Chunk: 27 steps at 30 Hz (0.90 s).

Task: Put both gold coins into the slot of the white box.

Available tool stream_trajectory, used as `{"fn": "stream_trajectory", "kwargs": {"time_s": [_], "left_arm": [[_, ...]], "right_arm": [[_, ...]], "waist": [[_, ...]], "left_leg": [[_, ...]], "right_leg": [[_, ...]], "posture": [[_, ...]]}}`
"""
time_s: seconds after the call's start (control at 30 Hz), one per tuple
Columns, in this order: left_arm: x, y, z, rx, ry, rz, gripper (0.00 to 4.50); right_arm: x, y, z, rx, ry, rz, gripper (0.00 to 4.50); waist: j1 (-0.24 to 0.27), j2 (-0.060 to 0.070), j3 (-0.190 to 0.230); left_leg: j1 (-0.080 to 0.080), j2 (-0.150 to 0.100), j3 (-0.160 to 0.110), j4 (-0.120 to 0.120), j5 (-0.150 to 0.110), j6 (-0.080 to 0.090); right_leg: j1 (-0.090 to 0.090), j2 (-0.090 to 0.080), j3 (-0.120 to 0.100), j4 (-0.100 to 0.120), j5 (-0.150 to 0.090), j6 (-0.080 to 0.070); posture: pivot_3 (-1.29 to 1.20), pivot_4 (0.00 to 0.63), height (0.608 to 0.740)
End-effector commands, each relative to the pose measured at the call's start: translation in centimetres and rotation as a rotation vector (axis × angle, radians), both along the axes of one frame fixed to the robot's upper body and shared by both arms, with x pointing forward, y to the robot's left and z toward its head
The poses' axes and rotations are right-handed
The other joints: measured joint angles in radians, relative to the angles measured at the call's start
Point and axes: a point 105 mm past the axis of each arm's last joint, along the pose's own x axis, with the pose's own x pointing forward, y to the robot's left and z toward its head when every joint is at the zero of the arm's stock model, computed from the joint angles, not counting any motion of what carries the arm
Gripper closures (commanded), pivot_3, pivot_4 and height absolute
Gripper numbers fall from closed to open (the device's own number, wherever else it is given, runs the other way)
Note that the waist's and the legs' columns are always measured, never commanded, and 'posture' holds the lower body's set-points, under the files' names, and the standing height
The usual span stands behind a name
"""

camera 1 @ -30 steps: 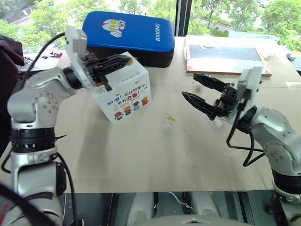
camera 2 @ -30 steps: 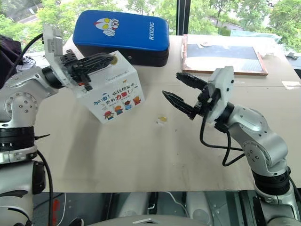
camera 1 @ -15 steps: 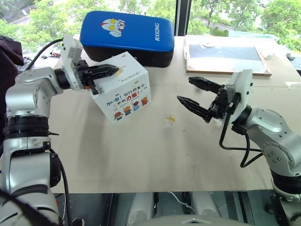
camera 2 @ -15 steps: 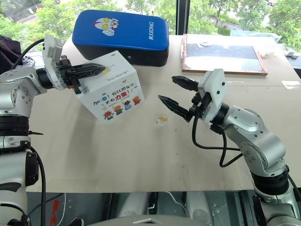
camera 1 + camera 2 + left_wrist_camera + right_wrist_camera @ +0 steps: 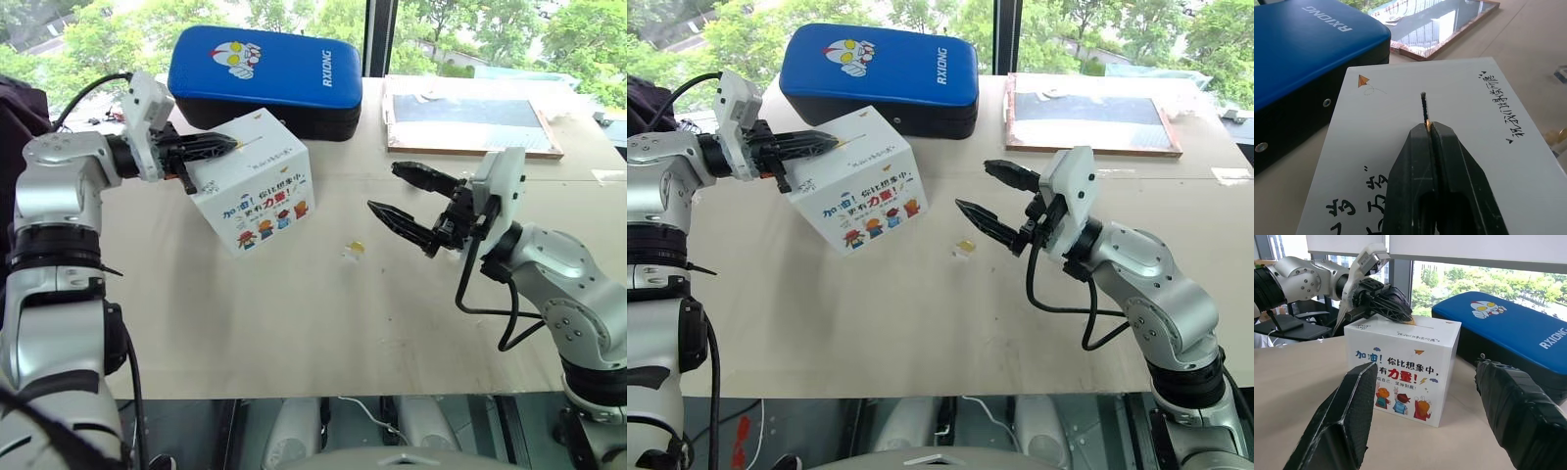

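The white box (image 5: 260, 196) with cartoon figures on its side stands on the table in front of the blue case. My left gripper (image 5: 233, 144) hovers over its handwritten top, shut on a gold coin (image 5: 1427, 126) held edge-on at the fingertips. That coin sits right at the near end of the dark slot (image 5: 1424, 105). The other gold coin (image 5: 357, 249) lies on the table between the box and my right gripper (image 5: 384, 188). That gripper hangs open above the table with nothing between its fingers, pointing toward the box (image 5: 1405, 367).
A blue padded case (image 5: 265, 69) lies right behind the box. At the back right rests a flat framed board (image 5: 470, 117). The tan tabletop (image 5: 294, 333) runs bare to its front edge.
My left gripper has drawn back to the left and sunk a little, its tips now over the left part of the box top. The right gripper has moved a little to the left and toward the front; the box and loose coin have stayed put.
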Motion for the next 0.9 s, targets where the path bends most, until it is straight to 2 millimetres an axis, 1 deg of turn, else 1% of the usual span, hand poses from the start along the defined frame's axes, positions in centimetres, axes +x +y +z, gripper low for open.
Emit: {"fn": "stream_trajectory", "kwargs": {"time_s": [0.03,0.13,0.17,0.2,0.27,0.3,0.33,0.37,0.4,0.43,0.47,0.5,0.53,0.6,0.67,0.7,0.77,0.83,0.9], "left_arm": [[0.0,1.0,-2.8,0.074,0.094,0.025,4.5],[0.0,0.7,-2.7,0.061,0.094,0.006,3.72],[0.1,0.6,-2.5,0.054,0.084,0.006,3.31],[0.3,0.5,-2.2,0.042,0.068,0.012,2.83],[0.7,0.2,-0.4,-0.015,-0.018,0.021,1.88],[0.5,-0.2,0.9,-0.05,-0.087,-0.009,1.33],[0.2,-0.6,2.1,-0.085,-0.134,-0.035,0.87],[0.0,-0.8,2.7,-0.105,-0.159,-0.052,0.29],[-0.5,-1.1,3.6,-0.148,-0.164,-0.082,0.13],[-1.4,-1.7,4.8,-0.194,-0.168,-0.144,0.13],[-2.9,-2.4,5.9,-0.224,-0.168,-0.229,0.13],[-4.3,-3.3,6.6,-0.235,-0.157,-0.311,0.13],[-5.5,-4.1,6.7,-0.223,-0.142,-0.367,0.13],[-6.9,-5.2,6.2,-0.188,-0.107,-0.421,0.13],[-8.6,-6.7,4.2,-0.117,-0.022,-0.464,0.13],[-9.2,-7.3,3.4,-0.095,0.013,-0.477,0.13],[-10.2,-8.2,1.0,-0.021,0.076,-0.471,0.13],[-9.9,-8.4,-1.5,0.096,0.057,-0.386,0.13],[-10.3,-8.6,-3.1,0.154,0.07,-0.332,0.13]], "right_arm": [[-1.0,0.3,1.0,0.012,-0.058,0.017,1.09],[-1.0,0.3,0.9,0.011,-0.057,0.016,1.05],[-1.0,0.3,0.9,0.009,-0.057,0.015,1.05],[-0.9,0.3,0.9,0.007,-0.055,0.013,1.05],[-0.8,0.3,0.5,-0.006,-0.044,0.004,1.05],[-0.7,0.4,0.1,-0.015,-0.026,0.001,1.05],[-0.6,0.4,-0.3,-0.02,-0.01,0.0,1.05],[-0.5,0.4,-0.5,-0.023,0.0,-0.001,1.05],[-0.4,0.4,-0.9,-0.027,0.013,0.0,1.05],[-0.3,0.5,-1.6,-0.037,0.03,-0.005,1.05],[0.0,0.7,-2.7,-0.049,0.056,-0.007,1.05],[0.4,0.8,-3.9,-0.086,0.074,-0.014,1.05],[0.6,0.9,-4.9,-0.114,0.087,-0.01,1.05],[1.0,1.0,-6.2,-0.129,0.118,-0.007,1.05],[2.1,1.2,-7.8,-0.155,0.141,-0.027,1.05],[2.5,1.2,-8.4,-0.167,0.147,-0.034,1.05],[3.2,1.1,-9.4,-0.184,0.158,-0.051,1.05],[3.6,1.3,-10.1,-0.184,0.173,-0.052,1.05],[3.8,1.8,-10.6,-0.184,0.186,-0.034,1.05]], "waist": [[-0.001,0.001,0.0],[-0.003,0.001,0.0],[-0.003,0.001,0.0],[-0.002,0.001,0.0],[0.001,0.0,0.0],[0.002,0.0,0.0],[0.004,0.0,0.0],[0.004,-0.001,0.001],[0.003,-0.001,0.001],[0.002,-0.002,0.001],[0.002,-0.003,0.001],[-0.001,-0.005,0.001],[-0.001,-0.005,0.001],[-0.003,-0.005,0.001],[-0.005,-0.004,0.001],[-0.006,-0.004,0.001],[-0.004,-0.004,0.001],[-0.001,-0.004,0.001],[0.0,-0.004,0.001]], "left_leg": [[0.001,0.0,0.0,0.0,0.0,0.0],[0.006,0.001,0.001,-0.001,0.0,0.0],[0.008,0.001,0.002,-0.002,0.0,0.0],[0.01,0.001,0.003,-0.002,0.0,0.0],[0.009,0.001,0.003,-0.002,0.0,0.0],[0.009,0.001,0.003,-0.002,0.0,0.0],[0.009,0.001,0.003,-0.002,0.0,0.0],[0.008,0.001,0.002,-0.002,0.0,0.0],[0.006,0.001,0.002,-0.001,0.0,0.0],[0.004,0.001,0.002,-0.001,0.0,0.0],[0.0,0.001,0.0,0.001,0.0,0.0],[-0.004,0.002,-0.001,0.004,0.0,0.0],[-0.006,0.002,-0.001,0.005,0.0,0.0],[-0.006,0.001,0.0,0.005,0.0,0.0],[-0.005,0.001,0.001,0.005,0.0,0.0],[-0.005,0.001,0.001,0.004,-0.001,0.0],[-0.004,0.001,0.0,0.003,-0.001,0.001],[-0.004,0.001,-0.001,0.003,-0.001,0.001],[-0.003,0.001,-0.001,0.003,-0.001,0.001]], "right_leg": [[0.001,0.0,0.0,0.0,0.0,0.0],[0.005,0.001,0.001,0.0,0.0,0.0],[0.007,0.001,0.002,0.0,0.0,0.0],[0.007,0.001,0.003,0.0,0.0,0.0],[0.007,0.001,0.003,0.0,0.0,0.0],[0.007,0.001,0.003,0.0,0.0,0.0],[0.007,0.001,0.003,0.0,0.0,0.0],[0.007,0.001,0.002,0.0,0.0,0.0],[0.006,0.001,0.002,-0.001,0.0,0.0],[0.005,0.001,0.001,-0.001,0.0,0.0],[0.002,0.001,0.0,-0.001,0.0,0.0],[0.0,0.001,-0.001,-0.001,0.0,0.0],[-0.002,0.001,-0.001,-0.001,0.0,0.0],[-0.002,0.0,0.0,-0.002,0.0,0.0],[-0.002,-0.001,0.002,-0.003,0.0,0.001],[-0.002,-0.001,0.002,-0.003,0.0,0.001],[-0.002,-0.001,0.002,-0.002,0.0,0.001],[-0.002,0.0,0.002,-0.001,0.0,0.001],[-0.002,0.0,0.002,-0.001,0.0,0.0]], "posture": [[0.0,0.15,0.74],[0.0,0.15,0.74],[0.0,0.15,0.74],[0.0,0.15,0.74],[0.0,0.15,0.74],[0.0,0.15,0.74],[0.0,0.15,0.74],[0.0,0.15,0.74],[0.0,0.15,0.74],[0.0,0.15,0.74],[0.0,0.15,0.74],[0.0,0.15,0.74],[0.0,0.15,0.74],[0.0,0.15,0.74],[0.0,0.15,0.74],[0.0,0.15,0.74],[0.0,0.15,0.74],[0.0,0.15,0.74],[0.0,0.15,0.74]]}}
